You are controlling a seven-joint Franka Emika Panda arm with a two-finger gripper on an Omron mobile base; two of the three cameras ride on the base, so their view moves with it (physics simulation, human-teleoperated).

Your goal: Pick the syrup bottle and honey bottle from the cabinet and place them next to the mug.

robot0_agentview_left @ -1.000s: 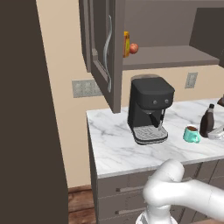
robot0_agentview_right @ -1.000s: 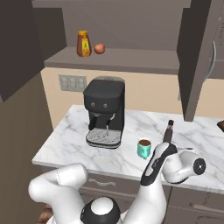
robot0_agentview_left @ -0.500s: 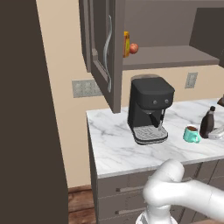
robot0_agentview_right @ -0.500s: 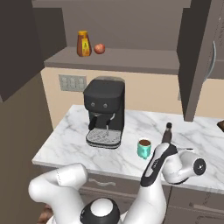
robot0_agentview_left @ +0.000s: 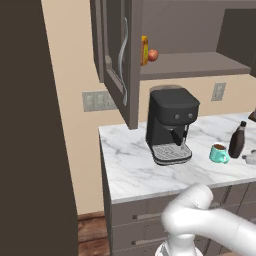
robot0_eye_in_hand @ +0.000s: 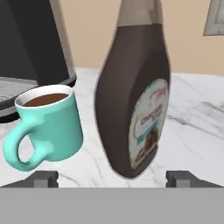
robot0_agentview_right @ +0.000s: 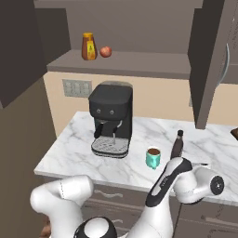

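The syrup bottle [robot0_eye_in_hand: 133, 94] stands upright on the marble table [robot0_agentview_left: 130, 170], just beside the teal mug [robot0_eye_in_hand: 46, 124] and to the right of the coffee machine [robot0_agentview_right: 110, 120]. The pincer [robot0_eye_in_hand: 112, 178] is spread wide short of the bottle, its fingertips [robot0_eye_in_hand: 43, 177] clear of it, gripping nothing. The honey bottle [robot0_agentview_right: 88, 46] sits on the cabinet [robot0_agentview_left: 117, 55] shelf beside a small red ball [robot0_agentview_right: 106, 51].
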